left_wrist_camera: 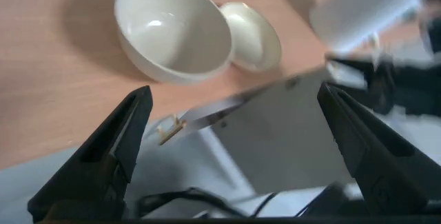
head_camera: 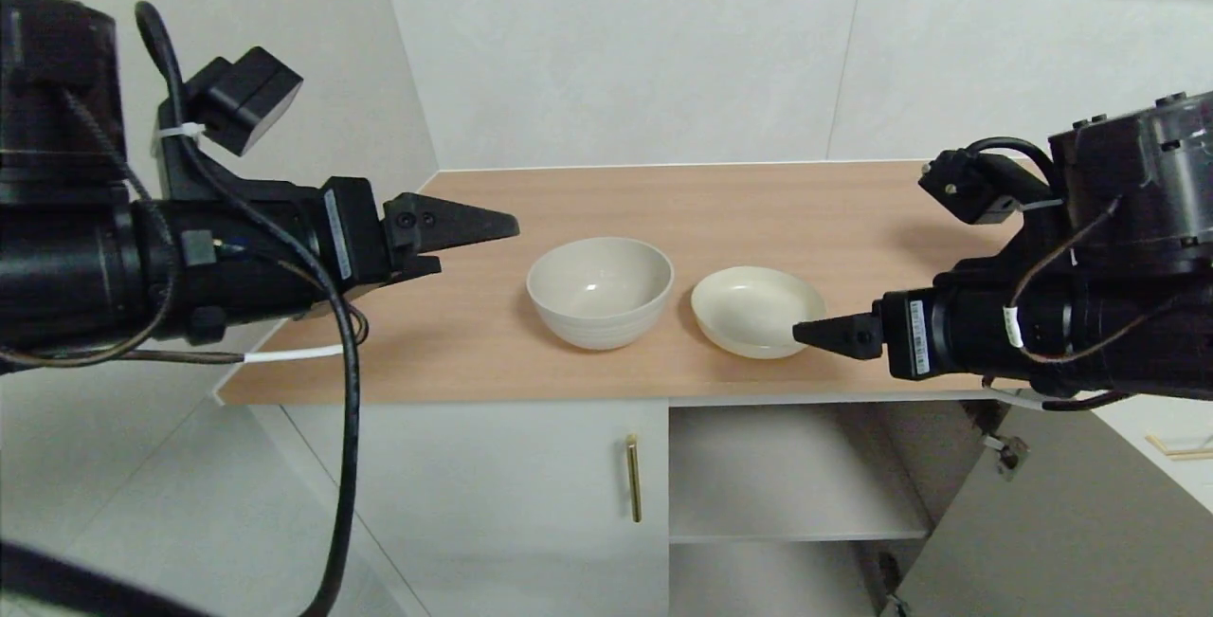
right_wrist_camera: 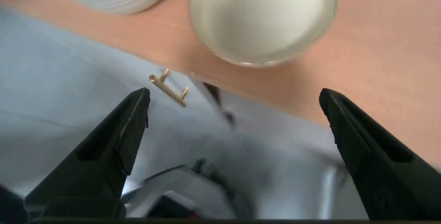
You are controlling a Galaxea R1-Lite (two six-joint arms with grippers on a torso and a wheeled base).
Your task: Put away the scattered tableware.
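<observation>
Head view has both pieces of tableware on the counter (head_camera: 720,205): a deep bowl (head_camera: 600,290) and, just to its right, a shallow dish (head_camera: 756,309). The two do not touch. Below the dish a cupboard shelf (head_camera: 787,475) stands open, next to a shut door with a brass handle (head_camera: 633,492).

The left gripper (head_camera: 479,245) hangs over the counter left of the bowl, apart from it. The right gripper (head_camera: 805,333) sits at the dish's near right rim. Both wrist views show the fingers spread wide, with nothing between them.

Nothing is grasped and nothing is stowed, so this looks like the approach to a first pick, most likely the bowl with the left arm. That pick would call for one finger inside the rim and one outside before closing. Then comes a lift clear of the dish and a carry down to the open shelf. A glazed rim may slip, so a firm, square pinch seems wise.
</observation>
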